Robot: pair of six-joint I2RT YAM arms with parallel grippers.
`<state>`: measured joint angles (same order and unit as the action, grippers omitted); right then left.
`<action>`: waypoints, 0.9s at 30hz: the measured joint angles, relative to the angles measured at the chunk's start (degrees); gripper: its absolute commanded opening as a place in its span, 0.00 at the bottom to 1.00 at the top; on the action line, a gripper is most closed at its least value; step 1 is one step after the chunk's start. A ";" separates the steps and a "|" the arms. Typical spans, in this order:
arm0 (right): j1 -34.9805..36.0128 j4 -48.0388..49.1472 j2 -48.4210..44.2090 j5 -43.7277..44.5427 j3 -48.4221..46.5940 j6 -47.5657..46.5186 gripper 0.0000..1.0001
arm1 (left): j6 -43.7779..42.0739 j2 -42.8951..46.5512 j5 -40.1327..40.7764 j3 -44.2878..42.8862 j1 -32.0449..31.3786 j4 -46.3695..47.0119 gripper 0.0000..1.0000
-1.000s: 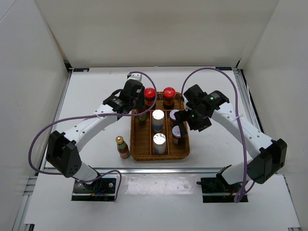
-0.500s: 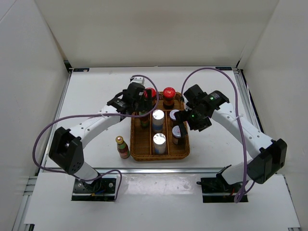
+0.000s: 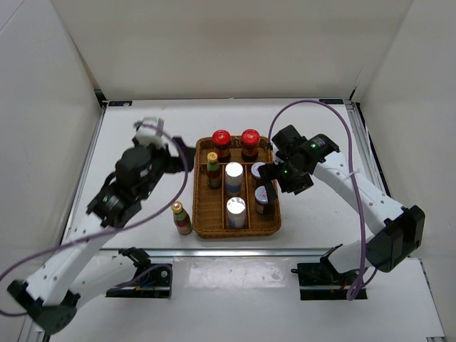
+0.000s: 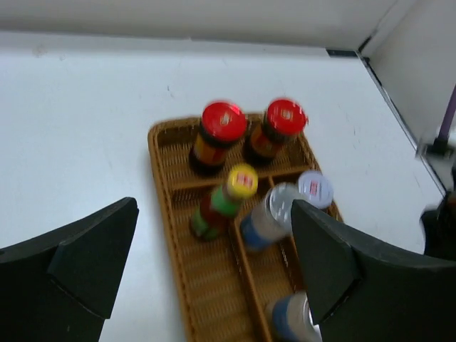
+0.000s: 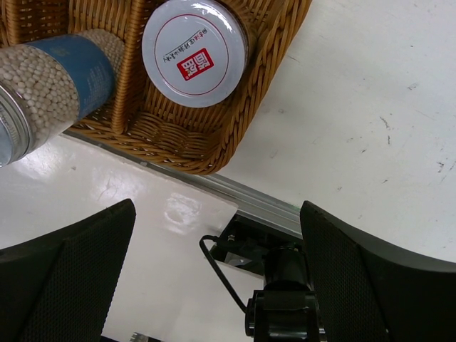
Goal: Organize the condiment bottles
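Wicker tray point(image 3: 239, 232), holding seven bottles point(image 3: 234, 178), sits below and ahead of the left gripper point(image 4: 214, 210), whose fingers are apart and empty. The right gripper point(image 5: 217, 214), also spread, hovers by its right rim. One slim bottle point(image 3: 182, 218) stands outside.

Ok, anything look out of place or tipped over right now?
One slim bottle stands upright on the table just left of the wicker tray, outside it, while its twin sits in the tray's left compartment. Nothing looks tipped or spilled.
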<state>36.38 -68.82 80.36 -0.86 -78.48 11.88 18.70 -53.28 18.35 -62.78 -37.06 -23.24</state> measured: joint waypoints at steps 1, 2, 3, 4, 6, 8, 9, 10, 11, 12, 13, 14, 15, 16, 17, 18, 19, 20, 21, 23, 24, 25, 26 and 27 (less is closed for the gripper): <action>0.00 0.00 0.00 -0.15 0.00 0.00 1.00 | 0.46 4.50 -0.46 3.89 -0.22 -0.42 0.99; 0.00 0.00 0.00 -0.24 0.00 0.00 1.00 | 0.92 8.20 -1.11 7.72 -0.35 -1.11 0.99; 0.00 0.00 0.00 -0.33 0.02 0.00 1.00 | 1.53 11.37 -1.92 11.43 -0.48 -1.64 0.99; 0.00 0.00 0.02 -0.48 0.02 -0.02 1.00 | 2.14 13.79 -2.67 14.40 -0.59 -2.32 0.99; 0.00 0.00 0.07 -0.79 0.02 -0.04 1.00 | 3.10 16.90 -4.24 19.37 -0.63 -4.22 0.99; 0.00 0.00 0.28 -1.11 0.02 -0.07 1.00 | 3.87 17.99 -5.29 21.94 -0.63 -5.77 0.99; 0.00 0.00 0.50 -1.33 0.02 -0.07 1.00 | 4.11 18.10 -5.60 22.36 -0.63 -6.36 0.99; 0.00 0.00 0.72 -1.51 0.02 -0.09 1.00 | 4.44 18.05 -5.97 22.73 -0.66 -6.73 0.99; 0.00 0.02 0.87 -1.66 0.09 -0.09 1.00 | 4.59 17.97 -6.10 22.84 -0.66 -6.78 0.99; 0.00 0.02 0.92 -1.90 0.17 -0.09 1.00 | 4.81 17.84 -6.29 22.99 -0.68 -6.69 0.99; 0.00 0.02 0.96 -2.12 0.26 -0.09 1.00 | 5.11 17.70 -6.45 23.37 -0.68 -6.51 0.99; 0.00 -0.02 0.98 -2.29 0.28 -0.09 1.00 | 5.40 17.68 -6.62 23.96 -0.68 -6.23 0.99; 0.00 0.02 1.03 -2.38 0.28 -0.09 1.00 | 5.75 17.62 -6.75 24.74 -0.68 -6.23 0.99; 0.00 0.02 1.03 -2.45 0.28 -0.11 1.00 | 6.10 17.46 -6.88 25.83 -0.68 -6.16 0.99; 0.00 0.02 1.03 -2.54 0.28 -0.09 1.00 | 6.49 17.35 -7.02 26.99 -0.68 -6.19 0.99; 0.00 0.02 1.03 -2.58 0.28 -0.09 1.00 | 6.88 17.18 -7.15 28.11 -0.68 -6.45 0.98; 0.00 0.02 1.03 -2.60 0.28 -0.09 1.00 | 7.10 16.94 -7.32 29.11 -0.68 -6.67 0.95; 0.00 0.02 1.03 -2.64 0.28 -0.09 1.00 | 7.43 16.72 -7.54 30.01 -0.68 -6.80 0.93; 0.00 0.02 1.03 -2.73 0.28 -0.09 1.00 | 7.74 16.61 -7.91 30.75 -0.68 -6.95 0.91; 0.00 0.02 1.14 -2.78 0.28 -0.09 1.00 | 8.11 16.55 -8.46 31.47 -0.68 -7.21 0.80; 0.00 0.02 1.18 -2.78 0.28 -0.09 1.00 | 8.37 16.46 -8.61 31.50 -0.68 -7.26 0.74; 0.00 0.02 1.25 -2.78 0.28 -0.09 1.00 | 8.52 16.41 -8.72 31.47 -0.68 -7.13 0.64; 0.00 0.02 1.38 -2.84 0.28 -0.09 1.00 | 8.76 16.37 -8.74 31.45 -0.68 -7.15 0.40; 0.00 0.02 1.49 -2.95 0.28 -0.09 1.00 | 8.57 16.11 -8.81 31.15 -0.68 -7.08 0.29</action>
<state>36.38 -68.79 81.84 -3.81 -78.19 11.79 27.27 -37.17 9.54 -31.64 -37.74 -30.33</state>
